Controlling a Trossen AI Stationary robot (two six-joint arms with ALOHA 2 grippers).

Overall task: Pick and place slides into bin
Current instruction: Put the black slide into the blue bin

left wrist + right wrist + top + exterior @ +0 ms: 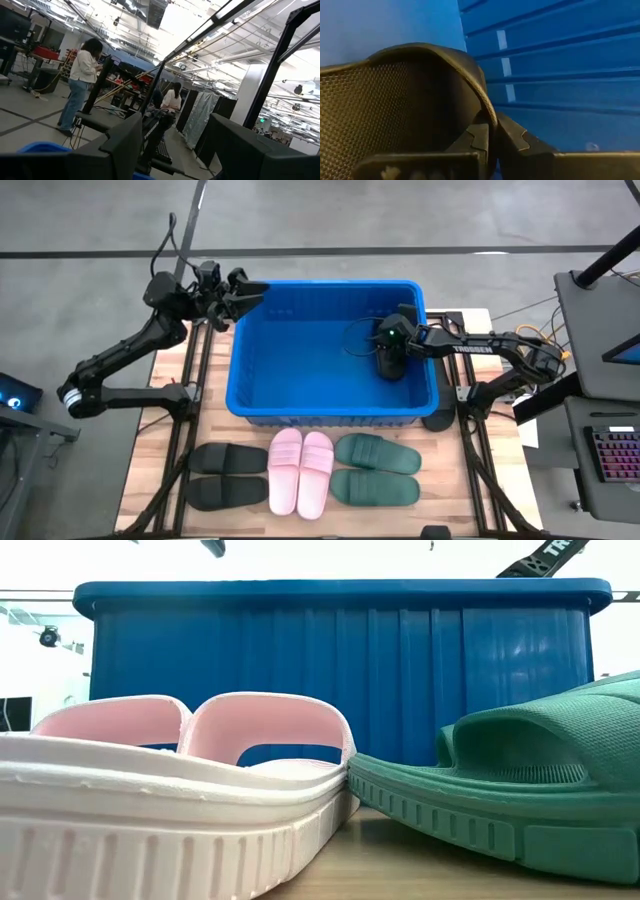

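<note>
The blue bin [330, 345] stands mid-table; it also fills the back of the low view [340, 670]. My right gripper [388, 355] reaches into the bin near its right wall and is shut on a black slide [390, 365]. My left gripper [250, 288] hovers open and empty over the bin's far left corner. A black pair [228, 475], a pink pair [300, 472] and a green pair [375, 468] lie on their soles along the near edge. The low view shows a pink slide [170, 790] and a green slide [520, 790] up close. My right gripper pinches the black slide's strap at its curved edge [487, 107] between its two fingers, one finger [475, 142] on the textured side and one [520, 142] on the other side. The slide is inside the bin; I cannot tell whether it rests on the floor.
The bin's ribbed right wall [560, 75] is close beside the held slide. Bare wooden table [150, 480] shows left of the black pair. Metal frame rails [190, 380] run along both sides of the bin. People stand in the room beyond [82, 85].
</note>
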